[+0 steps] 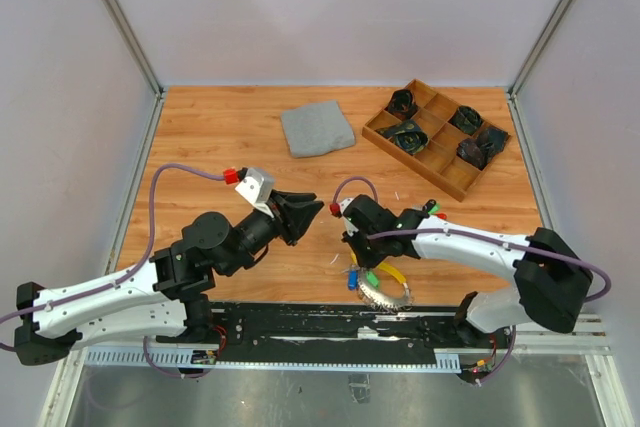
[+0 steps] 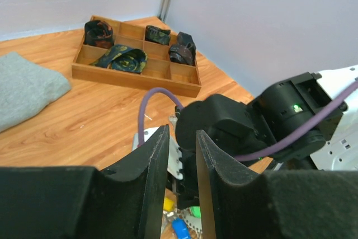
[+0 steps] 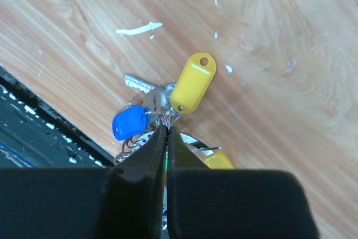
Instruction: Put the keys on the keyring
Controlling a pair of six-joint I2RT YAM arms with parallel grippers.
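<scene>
Over keys (image 3: 192,85) on table (image 3: 279,37), right end effector (image 3: 166,131) fingers pressed together; left end effector (image 2: 182,134) hovers alongside, fingers apart.

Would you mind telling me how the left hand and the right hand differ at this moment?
The left hand is open and empty; the right hand is shut. The left hand points sideways above the table, while the right hand points down at the keys. Both are black.
</scene>
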